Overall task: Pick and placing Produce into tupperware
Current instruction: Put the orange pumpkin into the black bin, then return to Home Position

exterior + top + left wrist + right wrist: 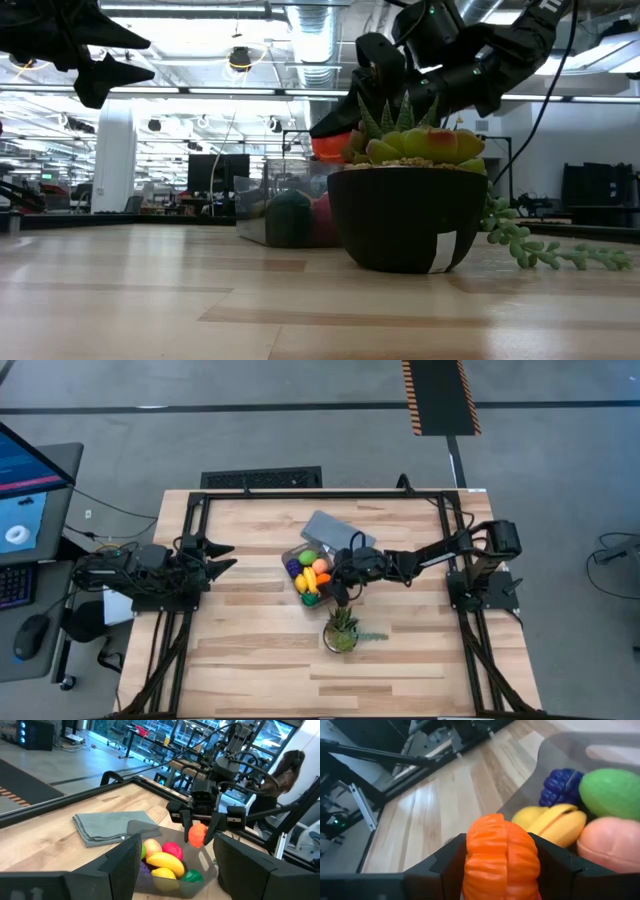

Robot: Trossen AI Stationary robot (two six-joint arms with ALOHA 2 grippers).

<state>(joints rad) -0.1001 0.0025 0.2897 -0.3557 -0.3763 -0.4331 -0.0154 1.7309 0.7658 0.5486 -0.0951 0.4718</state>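
A clear tupperware tub (293, 554) stands mid-table and holds several toy produce pieces: a yellow banana (560, 822), purple grapes (562, 787), a green piece (612, 792) and a pink piece (610, 845). My right gripper (199, 840) reaches in from the table's right. It is shut on an orange ribbed toy vegetable (197, 834) just above the tub's right end. My left gripper (222, 557) waits open at the table's left, high above the wood, pointing level toward the tub. My right gripper pinches the orange vegetable's two opposite sides (470, 855) between its two fingers (447, 862). The fingers come from the table's right, slanting down. The vegetable is lifted clear, over the tub's right end and above the pieces inside.
A flat grey-blue cloth (335, 530) lies just beyond the tub's far side. A dark pot with a spiky green plant (342, 632) stands close in front of the tub, toward the near edge. Bare wood spreads to the left and right.
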